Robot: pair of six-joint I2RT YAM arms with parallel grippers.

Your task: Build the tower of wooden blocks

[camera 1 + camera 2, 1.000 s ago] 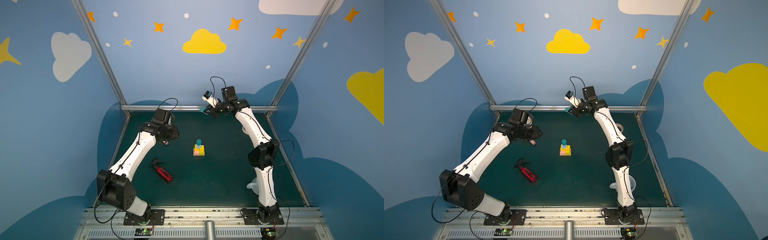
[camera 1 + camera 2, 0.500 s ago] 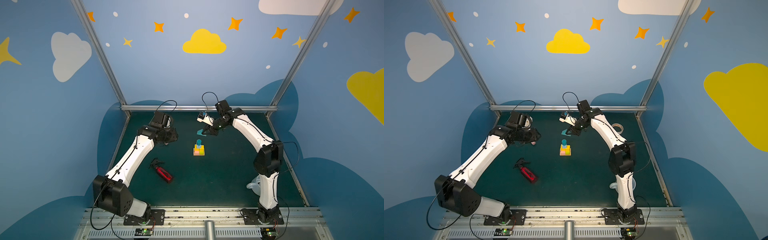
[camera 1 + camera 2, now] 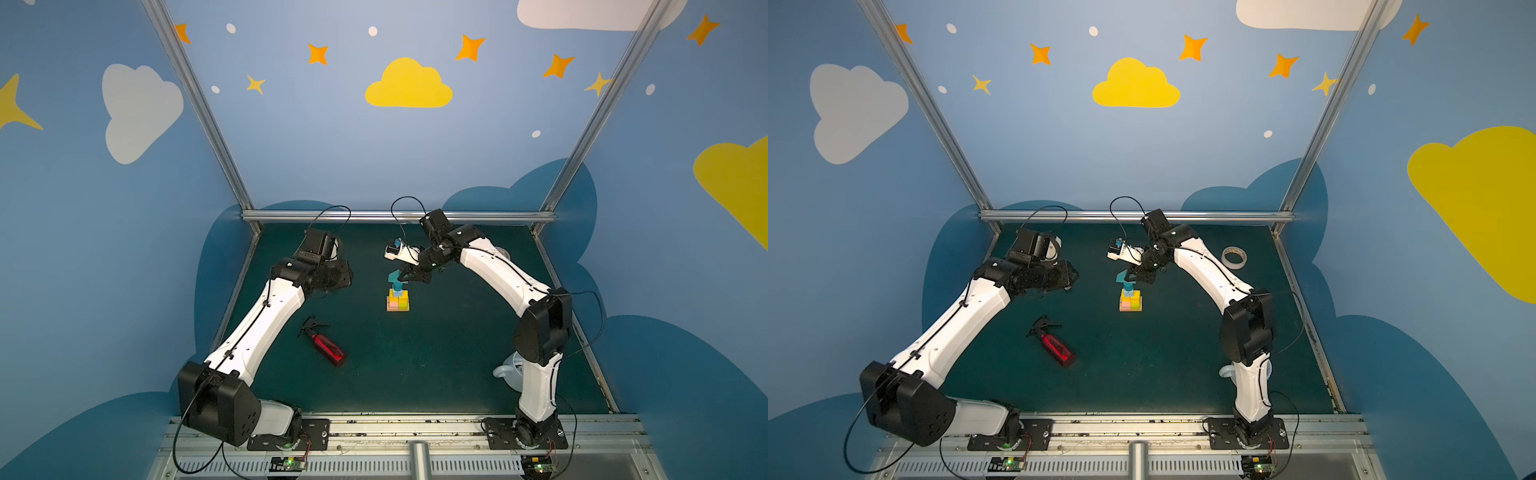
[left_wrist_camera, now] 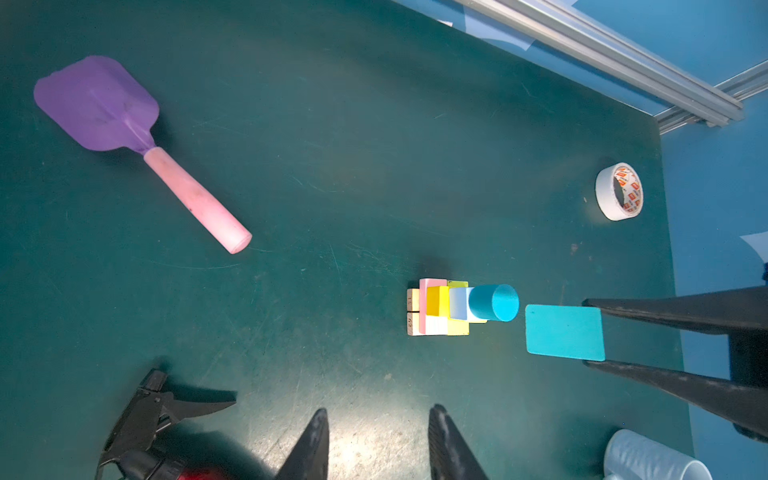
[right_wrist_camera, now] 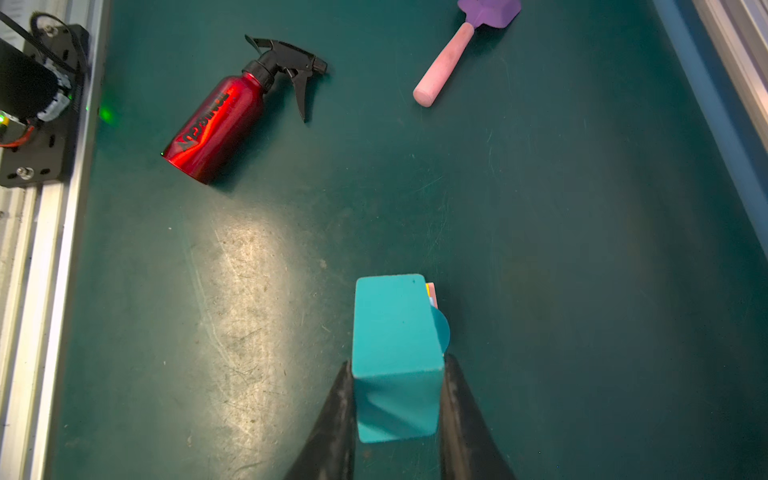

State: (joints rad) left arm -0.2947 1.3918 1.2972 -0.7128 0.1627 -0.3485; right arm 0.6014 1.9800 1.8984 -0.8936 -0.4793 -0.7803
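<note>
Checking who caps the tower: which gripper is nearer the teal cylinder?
Right. The right gripper, shut on the house block, hovers just above the cylinder, not touching it; the left gripper is open and well off to the side.

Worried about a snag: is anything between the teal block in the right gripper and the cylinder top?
Nothing visible: only open air lies between the teal block and the cylinder; the left gripper stands aside.

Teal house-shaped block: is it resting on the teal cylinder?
No: the left wrist view shows a gap between the teal house-shaped block and the teal cylinder.
</note>
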